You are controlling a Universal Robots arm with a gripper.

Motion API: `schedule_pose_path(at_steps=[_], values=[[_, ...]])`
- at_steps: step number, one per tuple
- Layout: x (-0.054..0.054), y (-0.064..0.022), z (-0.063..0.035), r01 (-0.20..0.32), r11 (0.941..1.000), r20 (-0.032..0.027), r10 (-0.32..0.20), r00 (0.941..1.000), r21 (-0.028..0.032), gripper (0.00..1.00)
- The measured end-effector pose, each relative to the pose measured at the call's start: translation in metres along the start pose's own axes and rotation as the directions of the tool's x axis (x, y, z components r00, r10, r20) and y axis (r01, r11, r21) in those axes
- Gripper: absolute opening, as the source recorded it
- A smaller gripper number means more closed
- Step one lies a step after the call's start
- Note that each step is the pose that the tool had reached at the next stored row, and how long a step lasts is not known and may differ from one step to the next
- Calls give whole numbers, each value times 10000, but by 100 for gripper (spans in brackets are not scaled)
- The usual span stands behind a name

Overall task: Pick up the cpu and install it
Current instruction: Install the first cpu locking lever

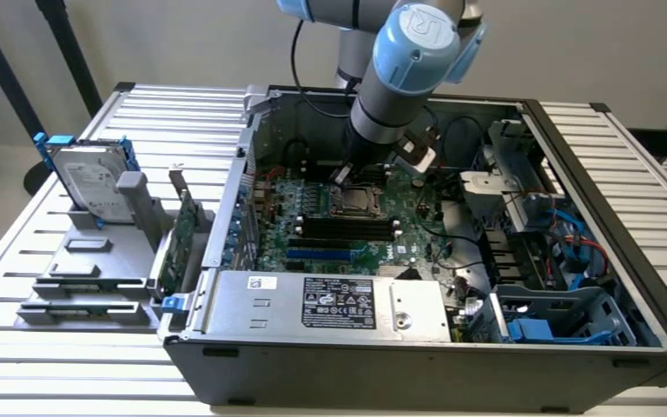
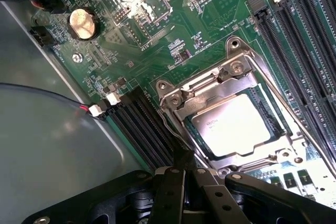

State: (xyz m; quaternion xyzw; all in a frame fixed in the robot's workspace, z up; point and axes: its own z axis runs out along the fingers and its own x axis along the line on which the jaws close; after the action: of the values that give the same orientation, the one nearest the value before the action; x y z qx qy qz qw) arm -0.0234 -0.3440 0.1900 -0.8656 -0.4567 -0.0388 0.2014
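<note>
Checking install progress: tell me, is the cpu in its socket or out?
In: the cpu lies flat inside the socket's metal frame on the motherboard.

The computer case (image 1: 426, 356) lies open on the surface (image 1: 102, 365), with the motherboard (image 1: 346, 221) inside it. The cpu (image 2: 239, 124) sits in the socket (image 2: 231, 80) on the motherboard, and the gripper (image 2: 185, 163) hangs just beside that socket. Outside the case, toward the exterior view's left, the hard drive (image 1: 88, 181) stands in a rack (image 1: 90, 278).
</note>
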Motion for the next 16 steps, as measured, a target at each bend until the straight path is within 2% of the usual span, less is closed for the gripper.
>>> schedule_pose_path(at_steps=[16], values=[[6,29,-6,-43,10000,-11,43,10000,-7,11]])
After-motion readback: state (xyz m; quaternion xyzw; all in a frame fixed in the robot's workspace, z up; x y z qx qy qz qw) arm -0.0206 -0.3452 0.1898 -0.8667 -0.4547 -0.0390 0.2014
